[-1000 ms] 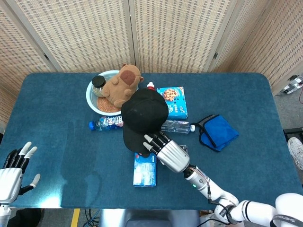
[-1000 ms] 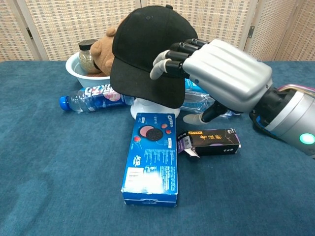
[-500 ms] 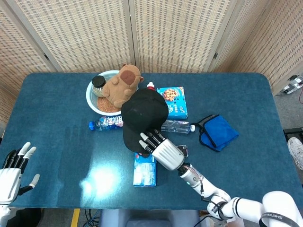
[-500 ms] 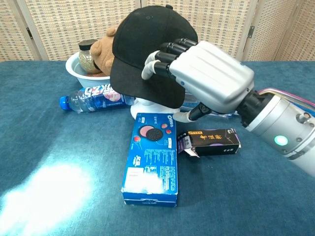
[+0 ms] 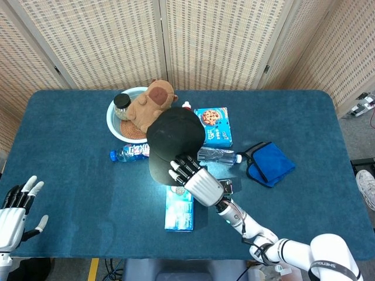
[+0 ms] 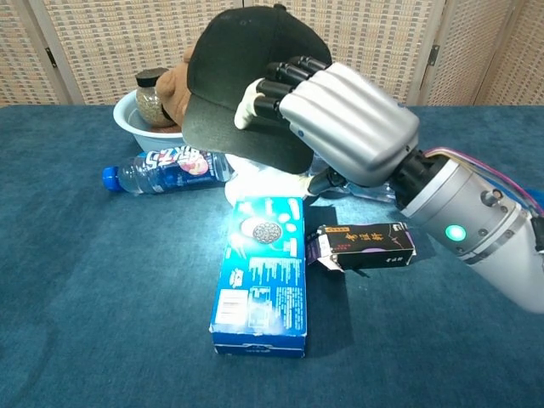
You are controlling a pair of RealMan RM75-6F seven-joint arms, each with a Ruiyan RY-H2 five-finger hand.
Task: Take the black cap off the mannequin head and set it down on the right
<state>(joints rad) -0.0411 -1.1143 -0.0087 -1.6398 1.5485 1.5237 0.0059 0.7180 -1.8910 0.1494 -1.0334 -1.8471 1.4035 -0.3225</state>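
The soft black baseball cap (image 6: 242,81) sits on the white mannequin head (image 6: 263,180) near the middle of the blue cloth-covered table (image 5: 76,126), only the head's pale base showing under the brim. The silver right hand (image 6: 340,119) grips the cap, its dark fingers (image 6: 276,85) curled over the brim and side and its thumb tucked beneath. The left hand (image 5: 14,211) hovers at the table's near left corner, holding nothing, fingers spread apart. Just in front of the head lies a blue cookie box (image 6: 262,274), with a small black carton (image 6: 364,243) beside it; a clear water bottle with a blue cap (image 6: 166,168) lies to the left
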